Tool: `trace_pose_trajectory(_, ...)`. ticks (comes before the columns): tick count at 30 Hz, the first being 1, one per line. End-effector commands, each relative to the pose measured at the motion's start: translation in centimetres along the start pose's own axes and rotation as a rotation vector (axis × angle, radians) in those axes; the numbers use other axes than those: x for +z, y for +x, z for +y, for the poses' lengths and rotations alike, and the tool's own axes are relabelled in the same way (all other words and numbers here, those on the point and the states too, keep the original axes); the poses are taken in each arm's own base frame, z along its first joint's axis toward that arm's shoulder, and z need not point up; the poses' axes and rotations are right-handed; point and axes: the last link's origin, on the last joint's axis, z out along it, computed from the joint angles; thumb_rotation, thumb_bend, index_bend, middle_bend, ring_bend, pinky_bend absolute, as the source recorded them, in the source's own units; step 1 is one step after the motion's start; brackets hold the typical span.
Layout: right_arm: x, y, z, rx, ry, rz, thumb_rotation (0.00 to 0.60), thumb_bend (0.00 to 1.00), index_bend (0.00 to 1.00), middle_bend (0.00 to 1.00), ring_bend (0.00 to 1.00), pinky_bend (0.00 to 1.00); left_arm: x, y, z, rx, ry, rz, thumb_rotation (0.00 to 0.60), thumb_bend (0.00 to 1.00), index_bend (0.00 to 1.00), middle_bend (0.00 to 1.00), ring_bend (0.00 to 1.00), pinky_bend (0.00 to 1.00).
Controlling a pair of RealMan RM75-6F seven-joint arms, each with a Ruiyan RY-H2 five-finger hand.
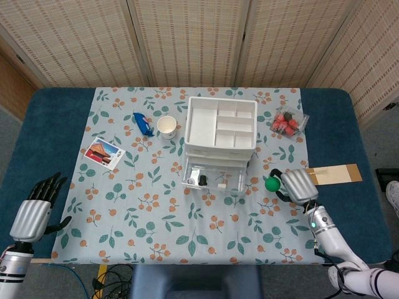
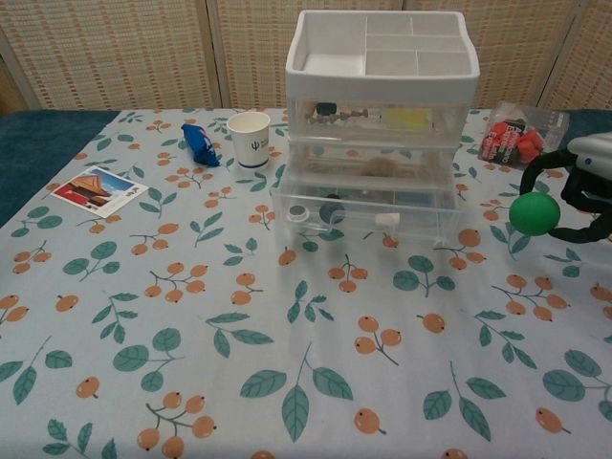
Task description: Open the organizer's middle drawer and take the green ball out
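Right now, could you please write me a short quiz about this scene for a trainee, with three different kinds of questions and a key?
1. True or false: the ball is in the drawer.
2. Which robot hand holds the ball? A. left B. right
3. Fill in: the cup stands to the ____ of the organizer in the head view.

Key: 1. false; the right robot hand holds it beside the organizer. 2. B; the left robot hand holds nothing. 3. left

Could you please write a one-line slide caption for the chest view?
Right hand holds the green ball clear of the clear drawer organizer, whose drawer stands pulled out over the floral tablecloth.
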Motion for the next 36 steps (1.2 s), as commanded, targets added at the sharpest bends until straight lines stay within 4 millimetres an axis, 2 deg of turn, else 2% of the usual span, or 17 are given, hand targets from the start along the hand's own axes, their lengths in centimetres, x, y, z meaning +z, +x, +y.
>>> trace_pose_trajectory(1, 0.5, -1.7, -0.5, 0.005, -0.002, -0.038, 0.600, 0.41, 0.56, 0.90, 1.00, 1.00, -0.1, -0.1, -0.1, 0.002, 0.003, -0.005, 0.600, 0.20, 0.05, 0.02, 0.06, 0.09)
trace_pose_trajectory(6, 1.4, -2.7, -1.1, 0.018, -0.004, -0.060, 0.600, 0.41, 0.52, 0.90, 1.00, 1.00, -0.2, -0.1, -0.3, 0.003, 0.011, -0.008, 0.600, 0.20, 0.05, 0.02, 0.06, 0.09)
trace_pose_trajectory(9, 1.8, -2.8, -1.2, 0.013, -0.006, -0.070, 0.600, 0.41, 0.41, 0.89, 1.00, 1.00, -0.3, -0.2, -0.4, 0.001, 0.015, -0.008, 0.600, 0.20, 0.05, 0.02, 0.06, 0.09)
trace_pose_trajectory(13, 1.8, -2.7, -0.8, 0.021, -0.021, -0.074, 0.600, 0.41, 0.21, 0.87, 1.00, 1.00, -0.3, -0.2, -0.4, -0.001, 0.015, -0.009, 0.600, 0.20, 0.05, 0.02, 0.06, 0.09)
trace_pose_trajectory(16, 1.5, -2.3, -0.5, 0.028, -0.027, -0.061, 0.600, 0.41, 0.11, 0.84, 1.00, 1.00, -0.2, -0.3, -0.3, -0.003, 0.010, -0.008, 0.600, 0.20, 0.05, 0.02, 0.06, 0.09)
trace_pose_trajectory(20, 0.9, -1.3, 0.3, 0.012, -0.045, -0.023, 0.600, 0.41, 0.08, 0.80, 0.97, 1.00, 0.0, -0.3, -0.2, -0.005, 0.002, -0.007, 0.600, 0.20, 0.05, 0.02, 0.06, 0.09)
trace_pose_trajectory(24, -0.1, 0.7, 1.2, 0.025, -0.074, 0.049, 0.600, 0.41, 0.08, 0.72, 0.88, 1.00, 0.1, -0.2, -0.1, -0.005, -0.003, -0.003, 0.600, 0.20, 0.05, 0.02, 0.06, 0.09)
trace_pose_trajectory(27, -2.0, 2.7, 2.3, 0.017, -0.105, 0.143, 0.600, 0.41, 0.08, 0.61, 0.72, 0.99, 0.1, -0.1, 0.0, -0.005, -0.002, 0.003, 0.600, 0.20, 0.05, 0.02, 0.06, 0.09)
trace_pose_trajectory(28, -2.7, 3.0, 2.6, 0.009, -0.116, 0.164, 0.600, 0.41, 0.08, 0.56, 0.65, 0.94, 0.1, -0.1, 0.0, -0.006, -0.003, 0.003, 0.600, 0.20, 0.05, 0.02, 0.06, 0.09)
trace_pose_trajectory(29, -3.5, 3.2, 2.8, 0.008, -0.127, 0.178, 0.600, 0.41, 0.08, 0.51, 0.57, 0.85, 0.1, -0.2, 0.1, -0.007, -0.005, 0.001, 0.600, 0.20, 0.05, 0.02, 0.06, 0.09)
trace_pose_trajectory(32, -6.0, 3.4, 3.7, 0.045, -0.171, 0.185, 0.600, 0.41, 0.09, 0.36, 0.33, 0.49, 0.2, -0.5, 0.5, -0.009, -0.012, -0.007, 0.600, 0.20, 0.05, 0.02, 0.06, 0.09)
trace_pose_trajectory(34, -7.6, 3.9, 4.3, 0.054, -0.199, 0.187, 0.600, 0.41, 0.09, 0.28, 0.21, 0.30, 0.3, -0.5, 0.8, -0.010, -0.016, -0.005, 0.600, 0.20, 0.05, 0.02, 0.06, 0.09)
trace_pose_trajectory(35, -8.2, 4.2, 4.6, 0.053, -0.212, 0.194, 0.600, 0.41, 0.09, 0.24, 0.16, 0.22, 0.4, -0.5, 0.8, -0.010, -0.018, -0.003, 0.600, 0.20, 0.05, 0.02, 0.06, 0.09)
trace_pose_trajectory(36, -9.0, 4.6, 4.9, 0.053, -0.230, 0.212, 0.600, 0.41, 0.09, 0.22, 0.13, 0.19, 0.5, -0.4, 1.0, -0.010, -0.019, 0.001, 0.600, 0.20, 0.05, 0.02, 0.06, 0.09)
